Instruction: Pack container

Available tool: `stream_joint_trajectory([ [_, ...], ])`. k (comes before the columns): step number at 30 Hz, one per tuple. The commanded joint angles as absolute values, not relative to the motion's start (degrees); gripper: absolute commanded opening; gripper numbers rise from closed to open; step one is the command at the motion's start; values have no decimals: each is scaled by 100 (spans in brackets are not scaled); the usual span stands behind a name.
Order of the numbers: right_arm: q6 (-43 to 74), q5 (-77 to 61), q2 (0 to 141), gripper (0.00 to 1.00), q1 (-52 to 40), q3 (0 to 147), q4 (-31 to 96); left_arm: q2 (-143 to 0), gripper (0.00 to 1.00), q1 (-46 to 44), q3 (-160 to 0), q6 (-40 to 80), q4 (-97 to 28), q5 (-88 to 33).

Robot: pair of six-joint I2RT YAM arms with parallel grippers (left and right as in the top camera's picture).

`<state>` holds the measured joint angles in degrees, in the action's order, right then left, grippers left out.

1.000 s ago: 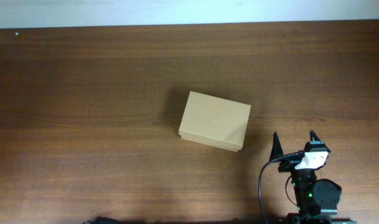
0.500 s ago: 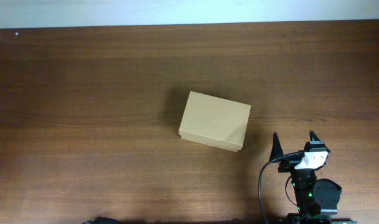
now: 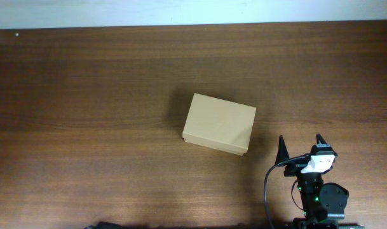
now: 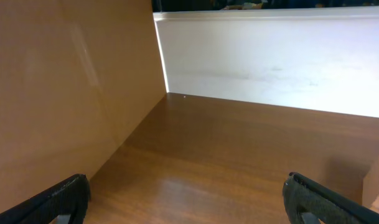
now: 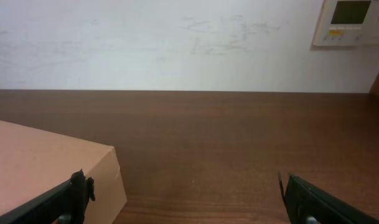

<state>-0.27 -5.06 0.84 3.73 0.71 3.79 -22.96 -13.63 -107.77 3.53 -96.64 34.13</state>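
The container [image 3: 219, 124] is a plain tan cardboard box lying near the middle of the table, its lid flat and closed. My right gripper [image 3: 300, 137] is open and empty, a little to the front right of the box and apart from it. In the right wrist view the box [image 5: 46, 171] sits left of my open gripper [image 5: 182, 186], just behind the left finger. My left gripper [image 4: 188, 186] is open and empty over bare wood. A corner of the box [image 4: 377, 183] shows at the right edge of that view. The left arm is barely seen at the overhead view's bottom edge.
The dark wooden table [image 3: 85, 95] ends at a white wall [image 3: 180, 11] along the far side. A tan wooden panel [image 4: 65, 93] stands close on the left of the left wrist view. A wall control unit [image 5: 351, 22] hangs at the upper right.
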Motion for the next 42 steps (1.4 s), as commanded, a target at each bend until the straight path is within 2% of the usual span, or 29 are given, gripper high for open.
stream_joint_trajectory([
  [1,-64,-539,32,99,425,32,388,-2224,99,-1343,-10761,386,-9664,3476],
  [3,-64,-539,32,99,425,32,388,-2224,99,-1343,-10768,388,-9664,3310],
  [7,-67,-539,32,99,425,32,388,-2224,99,-1293,-10755,390,-9496,2117],
  [17,-67,-539,32,99,425,32,388,-2178,99,56,-9725,392,-7524,307],
  [26,-67,-539,32,99,425,32,386,-919,99,204,-6654,635,-4960,-720],
  [42,-64,-539,32,99,425,32,388,-30,99,204,-2410,683,-2252,-919],
])
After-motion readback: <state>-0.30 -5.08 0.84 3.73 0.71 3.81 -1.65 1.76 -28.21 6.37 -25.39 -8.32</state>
